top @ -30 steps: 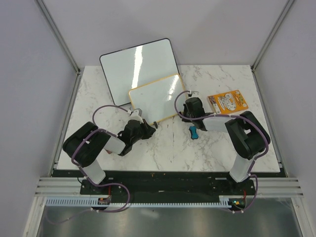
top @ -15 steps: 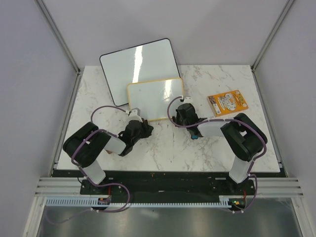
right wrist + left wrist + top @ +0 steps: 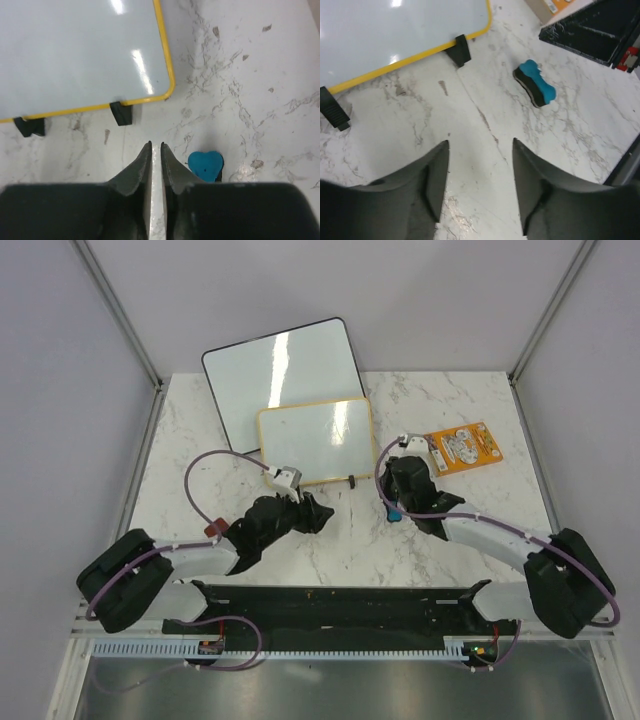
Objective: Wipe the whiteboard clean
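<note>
The whiteboard (image 3: 315,442) with its yellow frame and black feet lies at the back middle of the table, its surface clean white (image 3: 395,30) (image 3: 75,50). A blue eraser (image 3: 395,512) lies on the marble right of the board's near corner, also seen from the wrists (image 3: 535,82) (image 3: 205,165). My left gripper (image 3: 322,512) (image 3: 480,142) hovers just in front of the board, open wide and holding nothing. My right gripper (image 3: 388,480) (image 3: 155,145) sits beside the eraser with its jaws a thin gap apart and nothing between them.
A larger black-framed whiteboard (image 3: 280,370) lies behind the small one, partly off the table's back edge. An orange printed packet (image 3: 460,447) (image 3: 555,6) lies at the back right. The right arm (image 3: 590,30) crosses the upper right of the left wrist view.
The whiteboard went from tilted to square. Both arms have risen and spread wider. The left jaws have opened wide and the right jaws have parted slightly, the right gripper moving right.
</note>
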Motion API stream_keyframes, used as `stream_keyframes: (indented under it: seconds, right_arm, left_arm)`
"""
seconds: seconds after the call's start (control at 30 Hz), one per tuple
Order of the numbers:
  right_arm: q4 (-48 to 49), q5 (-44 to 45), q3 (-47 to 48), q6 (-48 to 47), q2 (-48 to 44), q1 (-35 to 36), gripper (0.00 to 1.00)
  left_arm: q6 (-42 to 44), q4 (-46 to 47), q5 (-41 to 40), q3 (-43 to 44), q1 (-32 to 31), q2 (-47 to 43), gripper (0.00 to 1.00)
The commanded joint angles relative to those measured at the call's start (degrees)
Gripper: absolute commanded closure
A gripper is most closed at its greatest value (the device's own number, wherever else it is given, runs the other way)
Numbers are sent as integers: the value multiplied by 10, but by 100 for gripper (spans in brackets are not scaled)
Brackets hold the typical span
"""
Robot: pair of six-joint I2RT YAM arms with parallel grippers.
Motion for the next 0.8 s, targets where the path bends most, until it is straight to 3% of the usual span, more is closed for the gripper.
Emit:
stream_keyframes:
  seconds: [0.0,0.07,0.1,0.2,0.3,0.5,0.77]
  right_arm:
    - [-54,13,-12,-6,-98,1,68]
    - [-85,19,-15,-16,-127,1,50]
    - [-94,23,-19,-20,-153,1,35]
    - [-129,41,-26,-28,-205,2,14]
    - [-154,68,-40,-35,-246,2,2]
    - [-195,111,-57,-26,-284,2,2]
    - [-224,178,-77,-27,-327,1,2]
  left_arm:
    - [53,-55,58,12,-4,-68,22]
    - [51,-94,59,18,-4,-100,16]
    - [53,-109,59,20,-4,-110,13]
    - [60,-160,41,25,-4,-150,9]
    - [62,-218,-15,27,-4,-189,8]
    - [81,-327,-66,34,-4,-271,5]
    - [96,-368,-91,4,-4,-389,1]
